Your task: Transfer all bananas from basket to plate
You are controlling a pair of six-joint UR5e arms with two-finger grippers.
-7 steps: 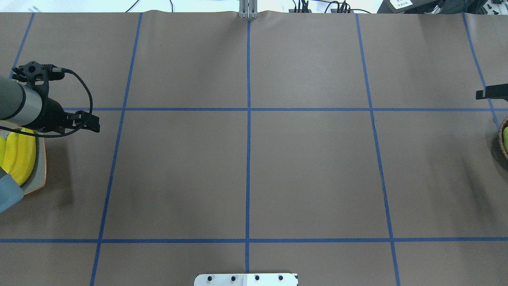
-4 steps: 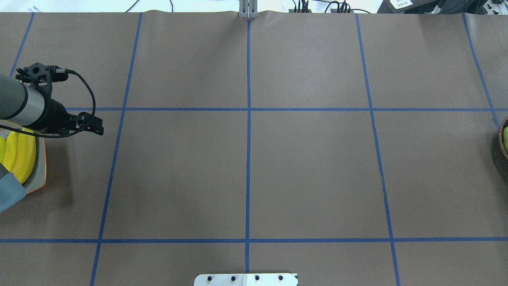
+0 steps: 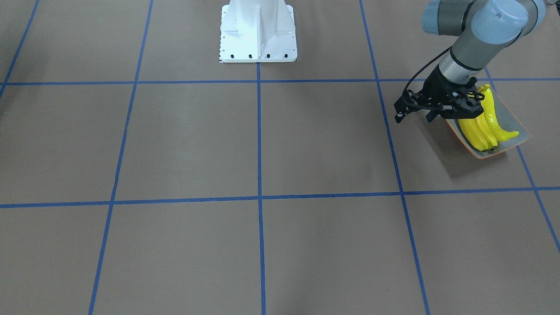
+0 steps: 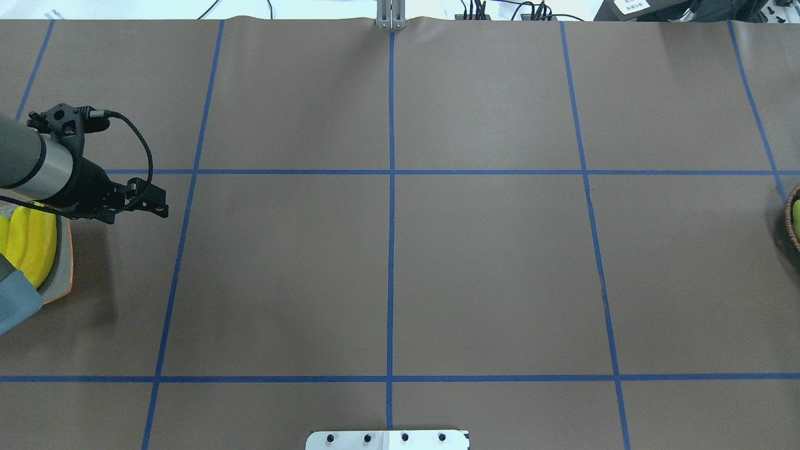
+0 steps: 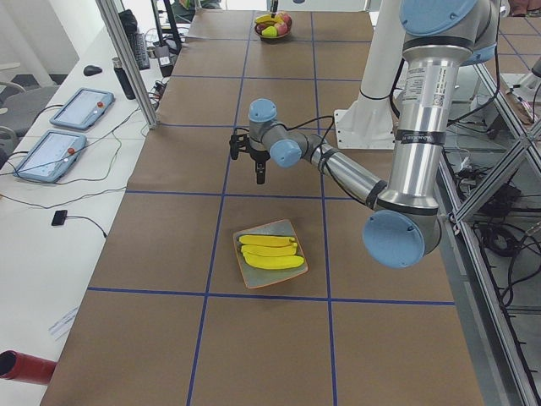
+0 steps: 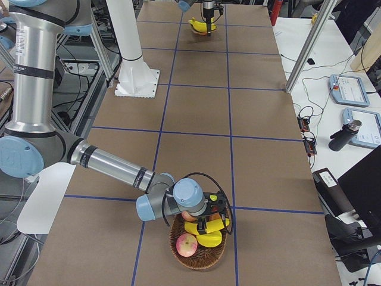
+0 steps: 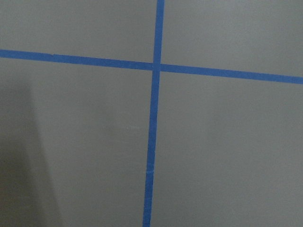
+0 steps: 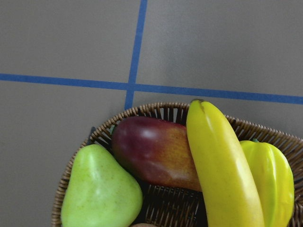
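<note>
1. Front view first: the left gripper (image 3: 437,111) hangs just beside the plate (image 3: 507,118), off its table-centre edge, carrying nothing. From this angle I can't tell whether its jaws are apart or together. Three bananas (image 3: 481,127) lie side by side on that plate.
2. Overhead: the plate is a sliver at the left edge and the basket (image 4: 789,215) a sliver at the right edge. They're well apart, with the whole brown table (image 4: 487,269) between them. The right gripper isn't in this shot.
3. From the left end: the left gripper points straight down over bare table, beyond the plate. The fruit basket is far off at the other end.
4. From the right end: here's the action. The right gripper (image 6: 215,210) is low over the basket, right on top of the fruit. Its body hides the jaws, so I can't tell how they stand.
5. Left wrist camera: only table and a crossing of blue tape (image 7: 152,142). No fingers in shot.
6. Right wrist camera: the last banana (image 8: 222,170) lies in the basket, wedged between a red mango (image 8: 151,158) and a yellow star fruit (image 8: 270,179), with a green pear (image 8: 99,189) alongside. No fingers show here either.
   - I'd say the grab is on. It should straddle the banana across its middle, with the jaws slipping into the gaps on each side and not onto its neighbours.
   - The skin is glossy and curved, so squeeze firmly.
   - Then lift straight up, clear of the wicker rim, before heading across.
</note>
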